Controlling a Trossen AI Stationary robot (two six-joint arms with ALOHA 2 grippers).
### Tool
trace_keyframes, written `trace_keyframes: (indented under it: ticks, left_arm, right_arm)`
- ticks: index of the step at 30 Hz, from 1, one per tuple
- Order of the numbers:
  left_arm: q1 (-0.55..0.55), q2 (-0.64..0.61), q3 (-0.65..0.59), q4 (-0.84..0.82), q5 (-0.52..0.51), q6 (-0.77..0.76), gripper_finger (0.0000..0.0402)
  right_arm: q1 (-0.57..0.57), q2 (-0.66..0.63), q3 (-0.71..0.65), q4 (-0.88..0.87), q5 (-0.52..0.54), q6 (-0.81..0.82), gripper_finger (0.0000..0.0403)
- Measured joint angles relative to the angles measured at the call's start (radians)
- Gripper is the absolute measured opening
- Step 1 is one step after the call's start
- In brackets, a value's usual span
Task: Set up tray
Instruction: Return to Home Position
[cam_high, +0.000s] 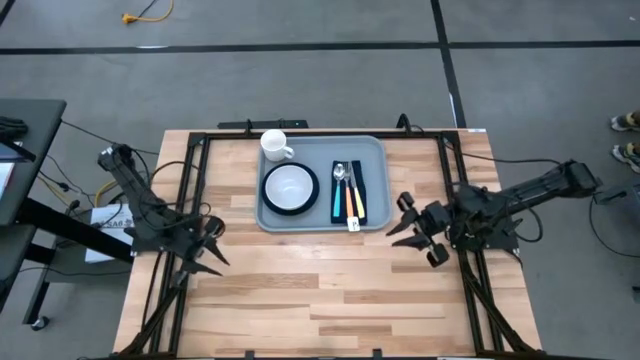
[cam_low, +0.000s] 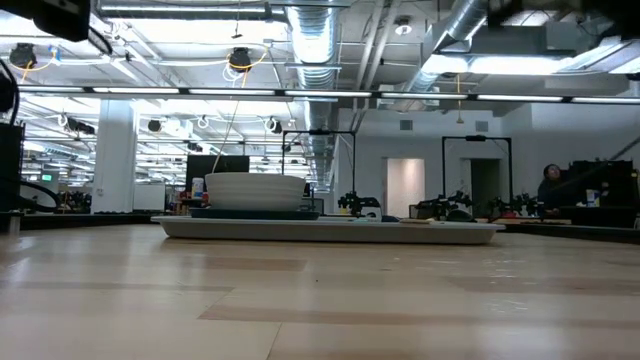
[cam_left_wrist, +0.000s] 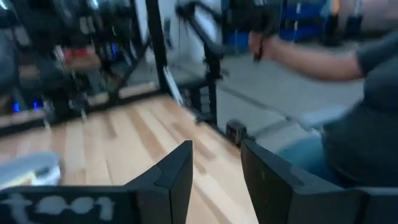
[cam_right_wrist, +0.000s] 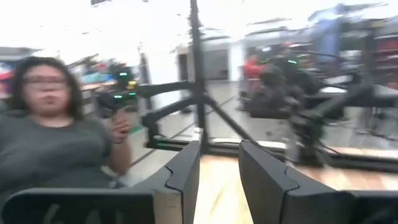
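Tray (cam_high: 322, 150) sits flat on bench (cam_high: 330, 290), far side, roughly ctr between the two arms. In low view tray (cam_low: 330, 231) reads as a thin slab across mid-frame, rim low.

On tray:
- mug (cam_high: 275, 146), white, far-left corner, handle facing right arm's side
- plate (cam_high: 290, 208), dark, round, just in front of mug, left half of tray
- bowl (cam_high: 290, 185), white, sitting on plate; low view shows bowl (cam_low: 255, 190) stacked on plate (cam_low: 255, 212)
- napkin (cam_high: 345, 190), dark, right half of tray, long side running front-to-back
- spoon (cam_high: 338, 195), fork (cam_high: 351, 200), knife (cam_high: 359, 200) lying side by side on napkin, in that order left to right, handles toward bench front. Handles lt blue / orange / yellow.

Arms:
- left pincer (cam_high: 218, 247) at left edge of bench, well apart from tray, tips aimed inward. Left wrist view: left pincer (cam_left_wrist: 214, 168) has fingers (cam_left_wrist: 180, 171) spread w/ a clear gap, nothing between.
- right pincer (cam_high: 398, 220) just off tray's near-right corner, not touching it. Right wrist view: right pincer (cam_right_wrist: 219, 168) fingers (cam_right_wrist: 186, 171) apart, gap empty.

Beyond bench: person (cam_right_wrist: 56, 143) in grey top in right wrist view, hand raised holding a dark object; left wrist view catches a person's arm (cam_left_wrist: 311, 59) too, blurred.
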Motion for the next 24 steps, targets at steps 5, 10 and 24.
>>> trace_keyframes:
  ticks: [5,10,24]
  left_arm:
    - [-0.003,-0.201,-0.095,0.059,-0.126,0.062,0.0126]
    - [-0.001,-0.3,-0.167,0.084,-0.325,0.081,0.0126]
    - [-0.003,-0.27,-0.249,0.108,-0.372,-0.147,0.0126]
  right_arm:
    - [0.0,-0.104,-0.272,0.223,0.047,0.014,0.0102]
    - [0.007,-0.158,-0.352,0.145,0.049,0.104,0.0102]
    - [0.032,-0.149,-0.352,-0.001,0.052,0.085,0.0102]
